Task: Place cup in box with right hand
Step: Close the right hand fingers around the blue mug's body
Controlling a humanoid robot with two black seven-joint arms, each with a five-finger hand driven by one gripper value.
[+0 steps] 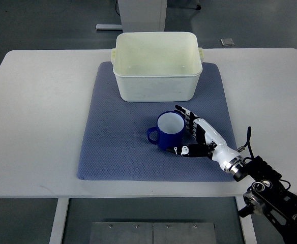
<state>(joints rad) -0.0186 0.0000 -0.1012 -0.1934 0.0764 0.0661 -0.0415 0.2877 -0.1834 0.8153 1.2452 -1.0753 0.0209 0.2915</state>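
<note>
Right robot hand (189, 133), arm entering at lower right: fingers and thumb spread around the cup, not yet visibly clamped; left arm absent from view
White bench (36, 127): carries all items
Blue-grey mat (118, 152): under box and cup
Cream box (156, 66): empty, at mat's far edge
Blue cup (168, 130): upright on mat, near box
Progress: grasp pending; lift and placing remain
Markings: none legible

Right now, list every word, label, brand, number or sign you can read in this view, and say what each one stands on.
None: no readable text shows anywhere.
Blue cup: plain, no print seen.
Cream plastic box: no label seen.
Blue-grey mat and white table: unmarked.
Right robot hand, open around the cup: no legible marking; any is too small to read.
</note>
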